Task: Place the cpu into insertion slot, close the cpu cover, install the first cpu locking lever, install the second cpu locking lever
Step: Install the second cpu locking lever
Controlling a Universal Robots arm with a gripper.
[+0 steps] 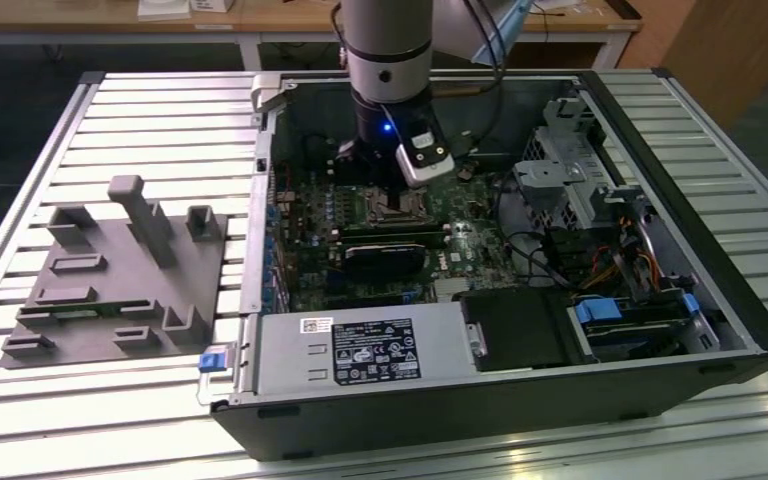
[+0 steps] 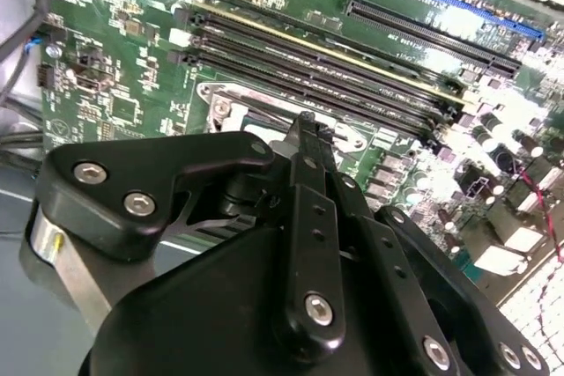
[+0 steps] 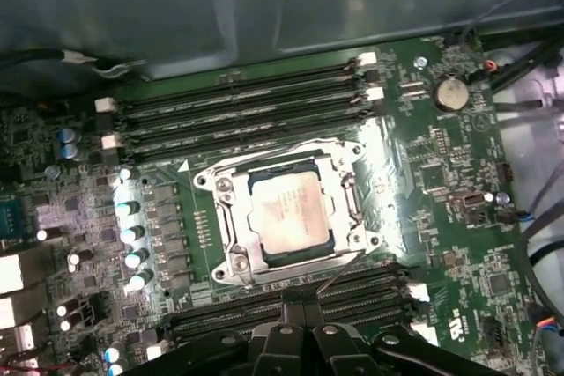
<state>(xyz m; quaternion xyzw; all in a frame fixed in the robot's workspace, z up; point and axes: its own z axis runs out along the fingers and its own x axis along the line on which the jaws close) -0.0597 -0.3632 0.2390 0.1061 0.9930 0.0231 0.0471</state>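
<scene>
I've got the gripper [image 3: 304, 319] hovering just above the motherboard [image 3: 458, 209], fingers pinched together and holding nothing. The cpu [image 3: 286, 215] sits in the insertion slot with the cpu cover [image 3: 231, 257] down, so I judge we're at the locking levers, needing fine alignment.

Cpu [image 3: 289, 215] seated within cpu cover [image 3: 231, 217] on motherboard [image 3: 458, 182], memory slots [image 3: 238, 116] on two sides, gripper [image 3: 304, 314] just beside.
</scene>
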